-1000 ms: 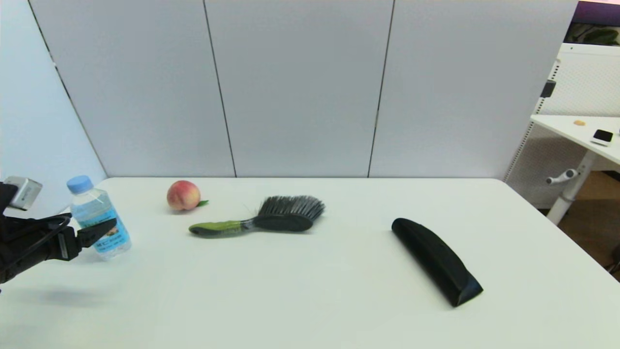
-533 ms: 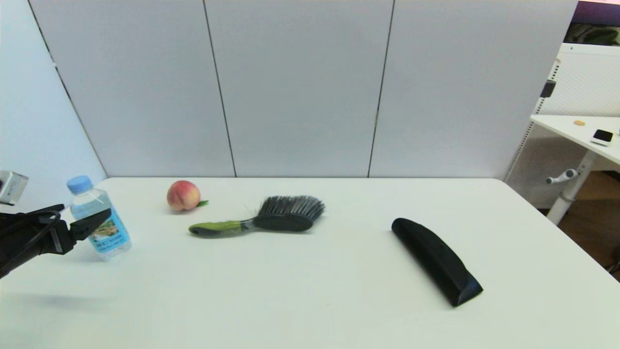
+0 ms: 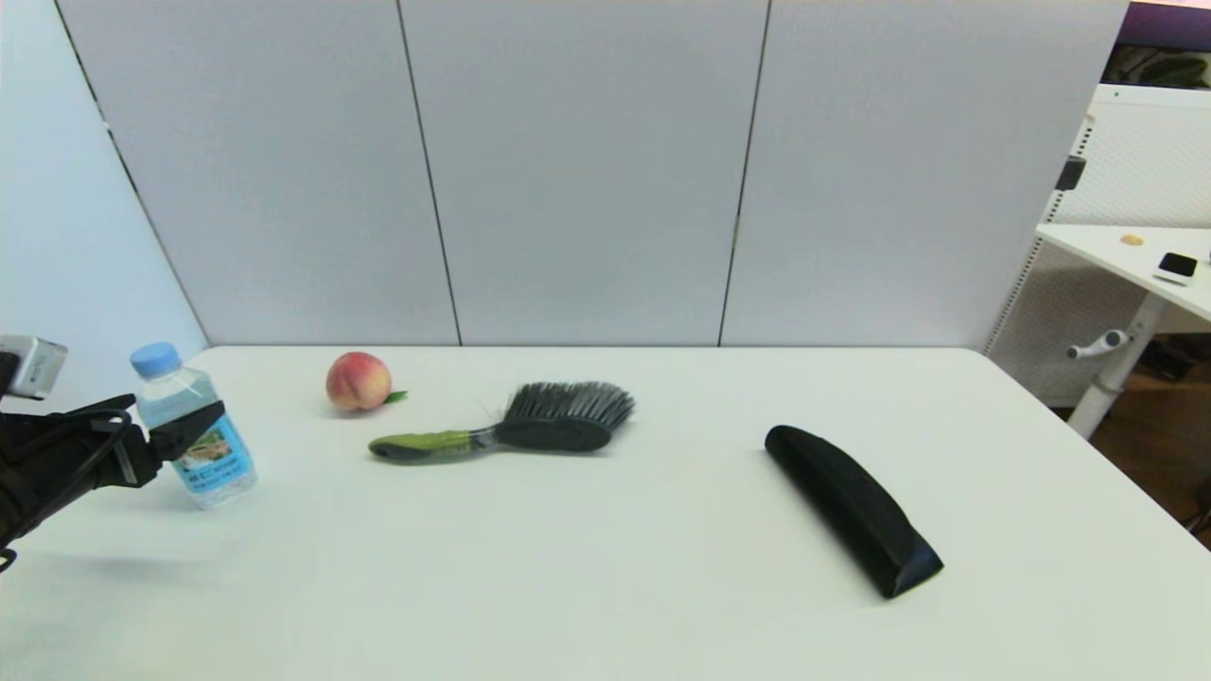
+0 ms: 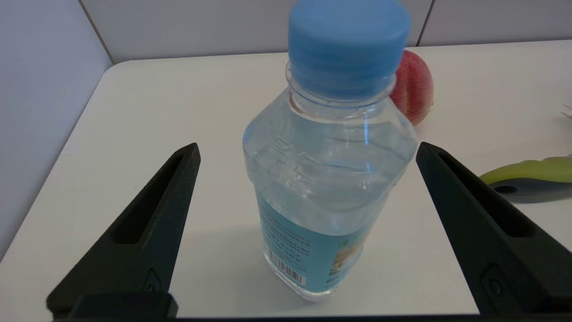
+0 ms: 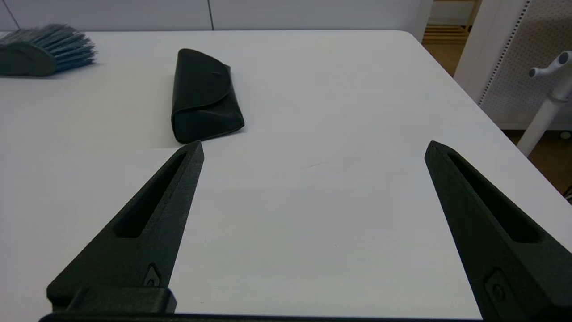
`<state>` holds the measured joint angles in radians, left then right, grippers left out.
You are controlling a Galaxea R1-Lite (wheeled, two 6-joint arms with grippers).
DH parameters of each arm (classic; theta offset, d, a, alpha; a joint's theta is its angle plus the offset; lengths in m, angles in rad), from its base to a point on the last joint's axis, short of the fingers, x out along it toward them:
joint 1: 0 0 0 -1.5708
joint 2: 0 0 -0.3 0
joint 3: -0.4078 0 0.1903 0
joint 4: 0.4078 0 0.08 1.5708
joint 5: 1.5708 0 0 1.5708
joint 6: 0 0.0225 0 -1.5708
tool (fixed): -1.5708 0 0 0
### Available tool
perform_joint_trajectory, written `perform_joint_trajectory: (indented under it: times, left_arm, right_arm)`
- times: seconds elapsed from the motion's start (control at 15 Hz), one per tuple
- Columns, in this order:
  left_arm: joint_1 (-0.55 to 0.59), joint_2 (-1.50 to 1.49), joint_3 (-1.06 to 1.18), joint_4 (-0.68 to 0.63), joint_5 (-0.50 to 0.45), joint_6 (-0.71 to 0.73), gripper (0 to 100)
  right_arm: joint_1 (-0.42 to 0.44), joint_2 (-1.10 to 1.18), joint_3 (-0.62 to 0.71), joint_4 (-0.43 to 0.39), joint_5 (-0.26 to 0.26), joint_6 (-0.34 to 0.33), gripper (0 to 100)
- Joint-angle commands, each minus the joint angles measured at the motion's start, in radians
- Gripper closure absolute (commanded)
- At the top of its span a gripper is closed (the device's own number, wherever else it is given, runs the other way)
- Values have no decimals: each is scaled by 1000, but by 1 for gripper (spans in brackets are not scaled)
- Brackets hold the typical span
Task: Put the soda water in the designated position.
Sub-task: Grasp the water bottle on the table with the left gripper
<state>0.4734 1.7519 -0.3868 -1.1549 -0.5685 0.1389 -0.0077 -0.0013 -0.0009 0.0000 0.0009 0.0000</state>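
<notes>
While the soda water (image 3: 193,430) stands upright near the far-left corner of the white counter (image 3: 605,567), we see the left gripper (image 4: 307,150) level with its upper body, fingers spread wide on either side and not touching it. In the left wrist view the bottle (image 4: 328,174) sits between the two black fingers (image 4: 147,223), with a clear gap only on the left side, light-blue cap up, blue label and barcode low on the body. In the head view one fingertip (image 3: 194,424) overlaps the bottle just above the label. We note a peach (image 3: 359,380) near the bottle, farther back on the counter; it shows behind the cap in the wrist view too (image 4: 413,87). A green-handled brush (image 3: 516,430) lies to the right of the peach, roughly mid-counter, and a black case (image 3: 851,509) lies well apart on the right side. The right gripper (image 5: 313,150) hovers over the right part of the counter, fingers wide apart and holding nothing, the black case (image 5: 203,96) and brush bristles (image 5: 44,47) beyond it.
</notes>
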Motion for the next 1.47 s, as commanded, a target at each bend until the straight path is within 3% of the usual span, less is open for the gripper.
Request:
perform_joint_trajectory:
  times: [0.07, 0.47, 1.2, 1.27, 1.47]
  left_arm:
    - [-16, 51, -9, -16, -5, -1, 0]
    - [-81, 110, -55, -62, -5, -4, 0]
    - [-81, 159, -90, -100, -4, -5, 0]
    - [-81, 161, -92, -101, -4, -5, 100]
    - [-81, 162, -92, -101, -4, -5, 100]
  right_arm:
    - [0, 1, 1, 0, 1, 0, 0]
    - [0, 1, 1, 0, 1, 0, 0]
    - [0, 1, -1, 0, 1, 0, 0]
    - [0, 1, 1, 0, 1, 0, 0]
    - [0, 1, 1, 0, 1, 0, 0]
